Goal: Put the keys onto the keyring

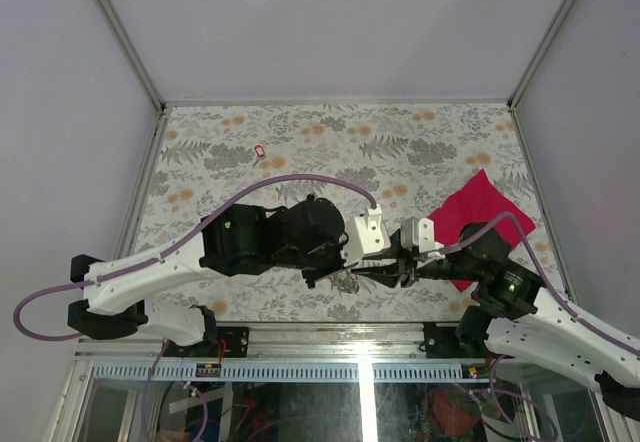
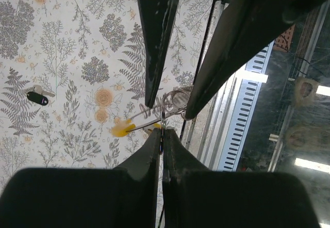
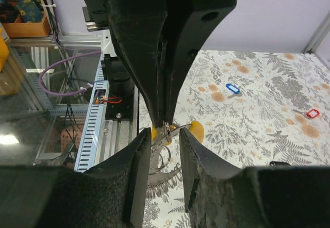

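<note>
The keyring [image 2: 175,100] is a thin silvery coil hanging high above the table, with a small yellow piece [image 2: 121,129] on it. My left gripper [image 2: 162,133] is shut on the ring's wire. In the right wrist view its dark tips [image 3: 164,118] come down from above onto the keyring [image 3: 164,156]. My right gripper [image 3: 165,141] is open, a finger on each side of the ring, not clamping it. Three loose keys lie on the table: a black key [image 2: 37,98], a blue key [image 3: 233,88] and a red key [image 1: 260,150]. From above, both grippers [image 1: 345,274] [image 1: 382,274] meet tip to tip.
A magenta cloth [image 1: 485,217] lies on the right of the floral table [image 1: 300,132]. The metal rail of the table's near edge [image 2: 234,130] runs well below the grippers. Grey walls enclose the left, back and right sides.
</note>
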